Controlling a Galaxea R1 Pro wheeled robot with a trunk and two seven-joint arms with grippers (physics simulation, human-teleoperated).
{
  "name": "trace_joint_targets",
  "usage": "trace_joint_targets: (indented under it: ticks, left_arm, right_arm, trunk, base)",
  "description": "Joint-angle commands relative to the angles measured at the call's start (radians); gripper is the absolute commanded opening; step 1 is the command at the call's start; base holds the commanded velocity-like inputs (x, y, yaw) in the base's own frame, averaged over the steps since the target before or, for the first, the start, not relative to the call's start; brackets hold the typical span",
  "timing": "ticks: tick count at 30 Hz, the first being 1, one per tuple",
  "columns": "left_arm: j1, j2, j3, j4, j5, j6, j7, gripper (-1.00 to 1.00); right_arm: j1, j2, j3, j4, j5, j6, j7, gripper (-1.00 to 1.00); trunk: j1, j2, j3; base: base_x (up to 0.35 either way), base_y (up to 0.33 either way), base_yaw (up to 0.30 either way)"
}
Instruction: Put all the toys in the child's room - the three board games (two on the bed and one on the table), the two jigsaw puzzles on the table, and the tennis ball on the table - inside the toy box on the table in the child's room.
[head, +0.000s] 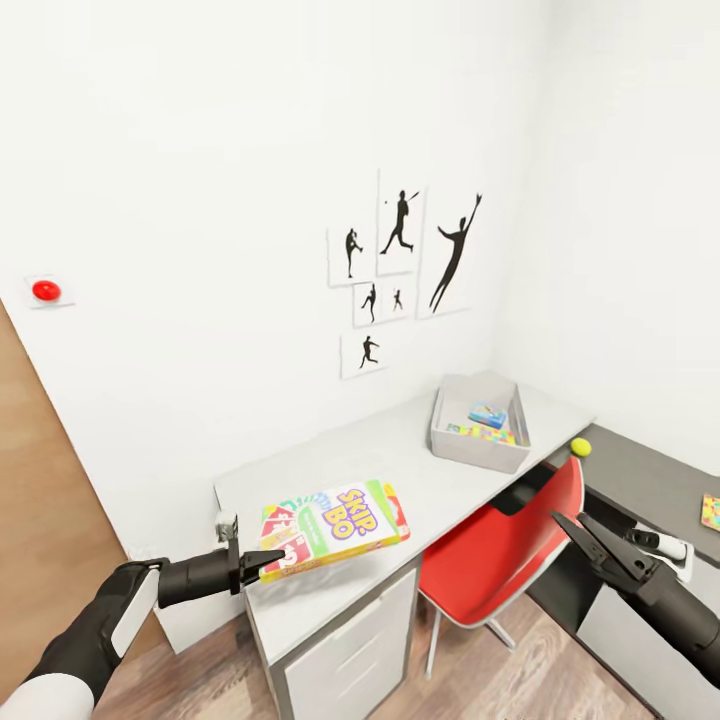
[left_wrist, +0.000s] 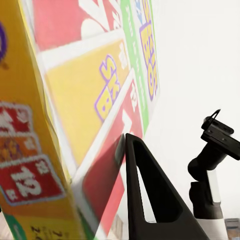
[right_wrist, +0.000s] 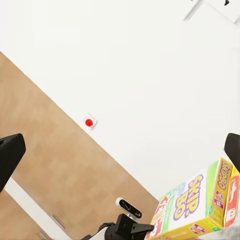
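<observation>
My left gripper (head: 262, 562) is shut on the edge of a colourful Skip-Bo board game box (head: 338, 518), holding it roughly level just above the near end of the grey table (head: 400, 445). In the left wrist view the box (left_wrist: 75, 100) is close up, with one dark finger (left_wrist: 150, 200) pressed against it. The grey toy box (head: 478, 447) stands at the table's far end with colourful items (head: 487, 415) inside. A tennis ball (head: 580, 447) and a jigsaw puzzle (head: 711, 512) lie on the dark desk to the right. My right gripper (head: 572, 525) is open, empty, near the chair.
A red chair (head: 500, 560) stands between the grey table and the dark desk (head: 650, 470). White drawers (head: 350, 640) sit under the table's near end. A wooden door (head: 35, 480) is at the left, with a red button (head: 46, 291) on the wall.
</observation>
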Motion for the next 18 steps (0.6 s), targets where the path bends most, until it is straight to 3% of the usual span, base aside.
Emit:
trace_joint_targets:
  ticks: [1,12,18]
  left_arm:
    - [-0.001,0.000,0.001,-0.001,0.006,0.008,-0.002,-1.00]
    - [0.000,0.000,0.001,-0.001,0.005,0.007,0.000,-1.00]
    - [-0.001,0.000,0.001,-0.001,0.004,0.007,0.001,-1.00]
  right_arm:
    - [-0.001,0.000,0.000,0.000,-0.004,0.006,0.000,1.00]
    - [-0.002,-0.004,0.000,0.002,-0.003,0.006,0.000,1.00]
    - [-0.002,-0.005,-0.002,0.002,-0.003,0.006,0.000,1.00]
  trunk:
    - [0.001,-0.002,-0.001]
    - [0.001,-0.002,0.012]
    - [0.001,-0.002,0.015]
  base:
    - [0.000,0.000,-0.208]
    - [0.000,0.000,-0.203]
    - [0.000,0.000,-0.069]
